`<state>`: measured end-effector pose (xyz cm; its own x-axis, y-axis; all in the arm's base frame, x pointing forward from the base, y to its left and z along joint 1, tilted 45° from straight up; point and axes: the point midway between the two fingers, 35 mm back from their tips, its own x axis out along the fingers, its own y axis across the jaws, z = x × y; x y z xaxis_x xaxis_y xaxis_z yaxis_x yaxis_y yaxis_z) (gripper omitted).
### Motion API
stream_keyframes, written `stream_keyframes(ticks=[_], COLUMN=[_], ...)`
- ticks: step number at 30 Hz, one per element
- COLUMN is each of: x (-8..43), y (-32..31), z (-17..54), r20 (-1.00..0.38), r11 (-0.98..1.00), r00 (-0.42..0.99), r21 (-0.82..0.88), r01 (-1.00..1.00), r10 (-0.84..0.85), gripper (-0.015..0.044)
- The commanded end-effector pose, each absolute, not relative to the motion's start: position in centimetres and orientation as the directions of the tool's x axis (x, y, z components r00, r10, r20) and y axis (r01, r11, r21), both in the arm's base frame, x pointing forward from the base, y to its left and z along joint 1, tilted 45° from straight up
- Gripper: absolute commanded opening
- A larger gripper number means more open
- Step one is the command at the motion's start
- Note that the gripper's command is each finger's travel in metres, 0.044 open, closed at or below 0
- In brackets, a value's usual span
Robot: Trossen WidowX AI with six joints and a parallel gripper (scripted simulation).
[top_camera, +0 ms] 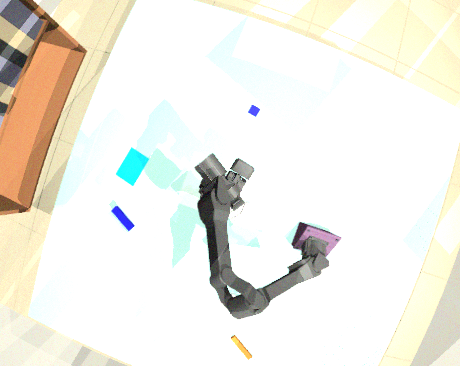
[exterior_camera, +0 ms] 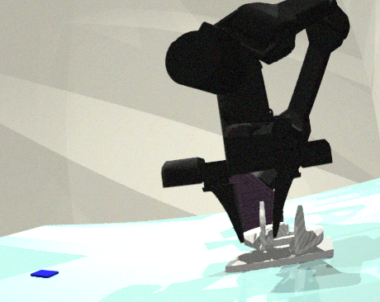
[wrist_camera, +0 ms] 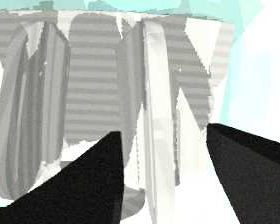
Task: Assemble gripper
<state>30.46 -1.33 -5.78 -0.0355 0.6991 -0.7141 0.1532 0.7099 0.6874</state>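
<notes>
My gripper (exterior_camera: pixel 258 238) (wrist_camera: pixel 164 138) is shut on a pale jaw (exterior_camera: pixel 262 220) (wrist_camera: pixel 157 75), whose thin blade stands upright between the black fingers. The held jaw is low over the gripper base (exterior_camera: pixel 238 267) (wrist_camera: pixel 223 50), a flat pale plate on the table. The other jaw (exterior_camera: pixel 299 233) (wrist_camera: pixel 53 95) stands upright on the base beside it. Its blade is apart from the held one. The fingers hide part of the held jaw's lower body. I cannot tell whether it is fully on its pin or whether the teeth mesh. I cannot make out the housing plate.
The purple arm mount (top_camera: pixel 305 235) stands right of the hand in the top view. A blue square (top_camera: pixel 254 110) (exterior_camera: pixel 45 273), a cyan square (top_camera: pixel 132 166), a blue bar (top_camera: pixel 122 218) and an orange bar (top_camera: pixel 241 347) lie apart on the table. A brown bench (top_camera: pixel 41 105) is at the left.
</notes>
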Motion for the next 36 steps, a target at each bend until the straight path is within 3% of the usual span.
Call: stream_keyframes(ticks=[1, 36], x=[30.38, 30.35], y=[-1.01, -0.56], z=[-6.08, -6.53], r20=[-0.709, -0.709], r11=[0.705, 0.705], r00=[-0.038, -0.038], r21=[0.69, 0.691], r01=[0.163, 0.158], r10=[0.704, 0.704], gripper=[0.0134, 0.0134])
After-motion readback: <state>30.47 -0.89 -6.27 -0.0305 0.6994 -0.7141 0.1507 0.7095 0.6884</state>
